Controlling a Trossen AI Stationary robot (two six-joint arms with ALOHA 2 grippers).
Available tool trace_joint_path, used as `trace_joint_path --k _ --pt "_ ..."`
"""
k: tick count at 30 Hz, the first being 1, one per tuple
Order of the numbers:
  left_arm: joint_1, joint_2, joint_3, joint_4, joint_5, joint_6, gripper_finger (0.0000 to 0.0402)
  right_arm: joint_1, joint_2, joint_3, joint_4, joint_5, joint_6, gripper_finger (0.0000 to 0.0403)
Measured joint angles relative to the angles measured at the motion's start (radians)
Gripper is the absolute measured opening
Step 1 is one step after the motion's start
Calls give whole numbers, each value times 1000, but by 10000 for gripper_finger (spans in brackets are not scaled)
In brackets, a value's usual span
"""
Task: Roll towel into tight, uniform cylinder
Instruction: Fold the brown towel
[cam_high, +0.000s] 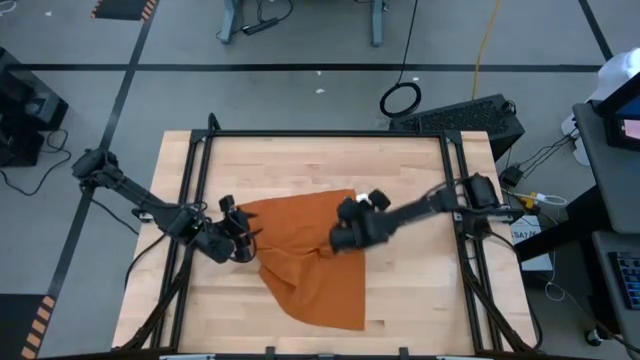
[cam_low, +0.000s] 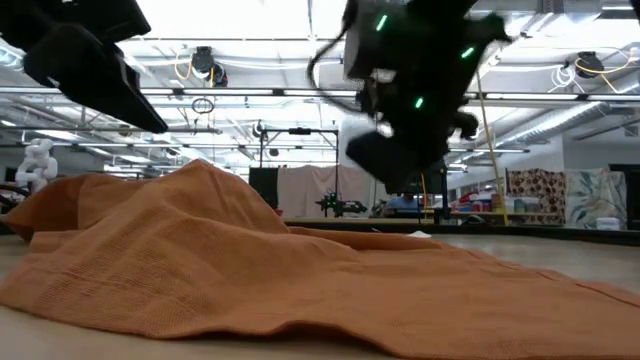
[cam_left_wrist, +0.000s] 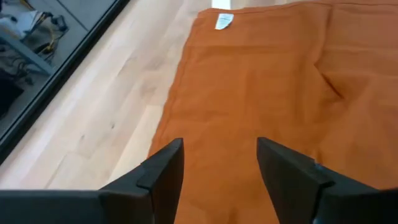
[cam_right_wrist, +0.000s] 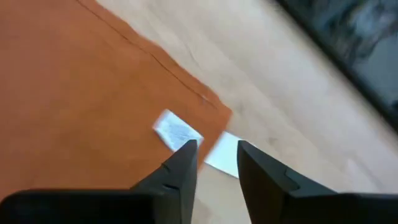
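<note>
Wooden planks make up the table (cam_high: 400, 290), framed by dark rails, with grey floor and cables beyond it. We see the towel (cam_high: 310, 255) lying unrolled near the middle of it, a rust-orange cloth spread loosely, one corner reaching toward the front edge. In the low view it lies rumpled, humped higher at one end and flat at the other.

Our left hand (cam_high: 240, 238) sits at the towel's left edge; its wrist view shows the two dark fingers (cam_left_wrist: 161, 177) spread apart with only cloth beneath them, nothing pinched between (released, as far as we can see). A small white tag (cam_left_wrist: 224, 21) shows at the towel's far corner in that view.

Our right hand (cam_high: 345, 232) hovers over the towel's upper right part. Its fingers (cam_right_wrist: 180, 168) stand a little apart above a corner of the cloth bearing white tags, gripping nothing.
</note>
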Motion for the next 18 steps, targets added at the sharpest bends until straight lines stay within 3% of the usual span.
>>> trace_joint_path --k 6,11,18 --pt "52 0 0 -4 0 1 209 -174 1 -13 148 -193 -211 175" --pt "81 0 0 -4 0 9 209 -273 2 -14 176 -326 -199 223" --pt "115 0 0 -1 47 85 209 -329 8 -57 210 -421 -146 228"
